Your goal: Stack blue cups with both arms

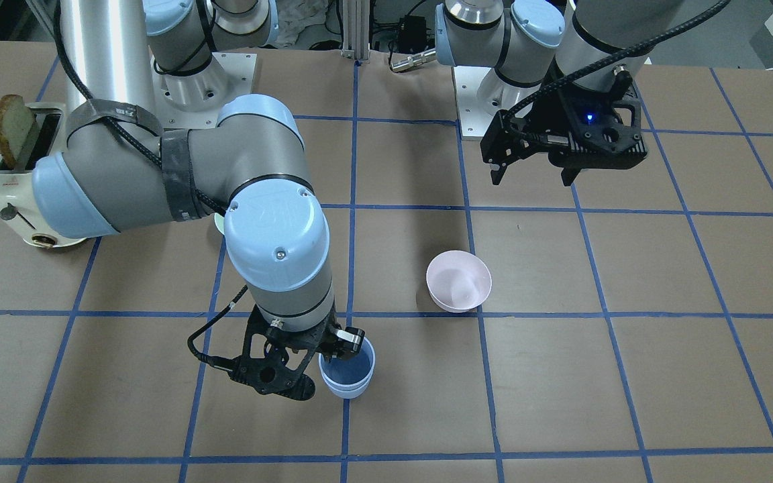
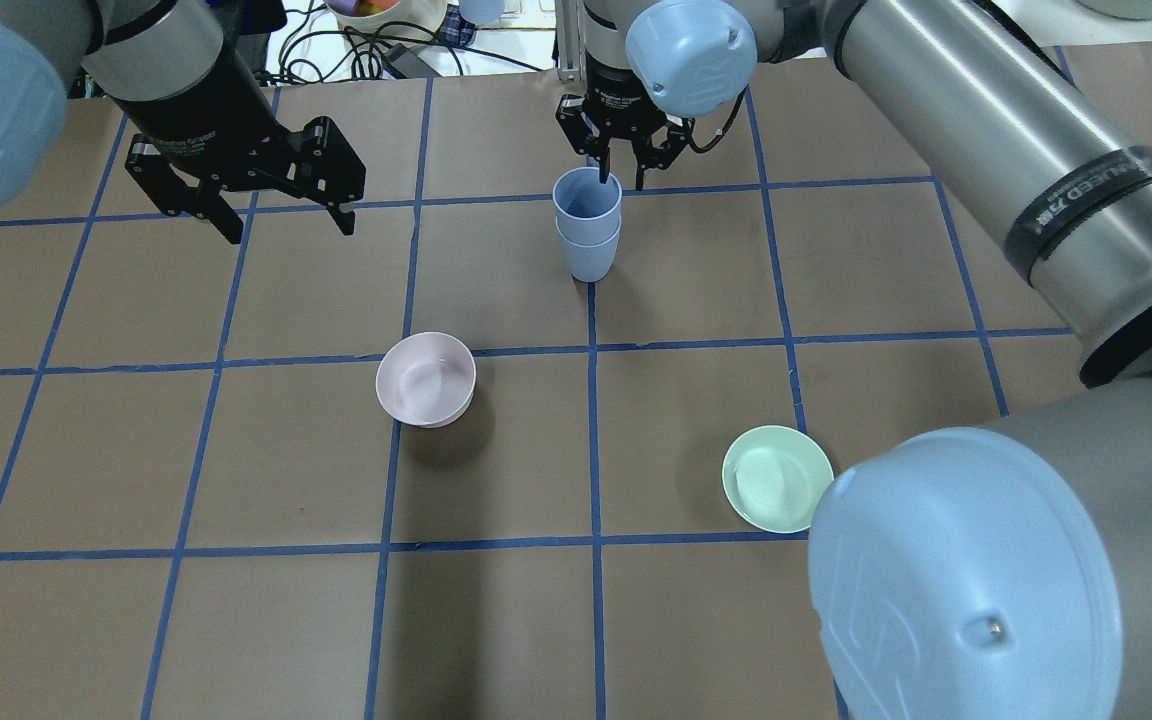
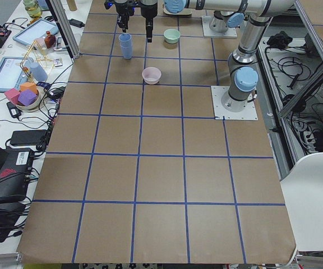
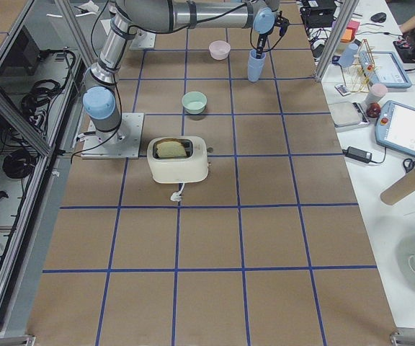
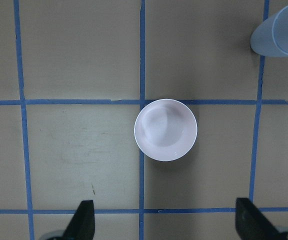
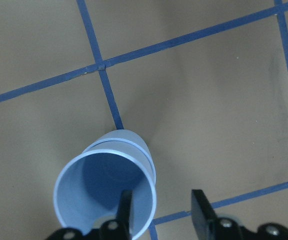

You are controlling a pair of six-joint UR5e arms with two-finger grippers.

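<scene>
The two blue cups [image 2: 587,228] stand nested, one inside the other, upright on a blue tape line; they also show in the front view [image 1: 347,373] and the right wrist view [image 6: 106,195]. My right gripper [image 2: 622,180] is open and straddles the upper cup's rim: one finger [image 6: 125,210] hangs inside the cup and the other [image 6: 200,212] outside, with a clear gap to the wall. My left gripper [image 2: 291,232] is open and empty, raised above the table away from the cups. In the left wrist view its fingertips [image 5: 84,220] frame the pink bowl below.
A pale pink bowl [image 2: 426,378] sits near the table's middle. A mint-green bowl [image 2: 776,478] sits nearer the right arm's base. A cream toaster [image 1: 17,181] with a bread slice stands beside the right arm. Blue tape lines grid the brown table.
</scene>
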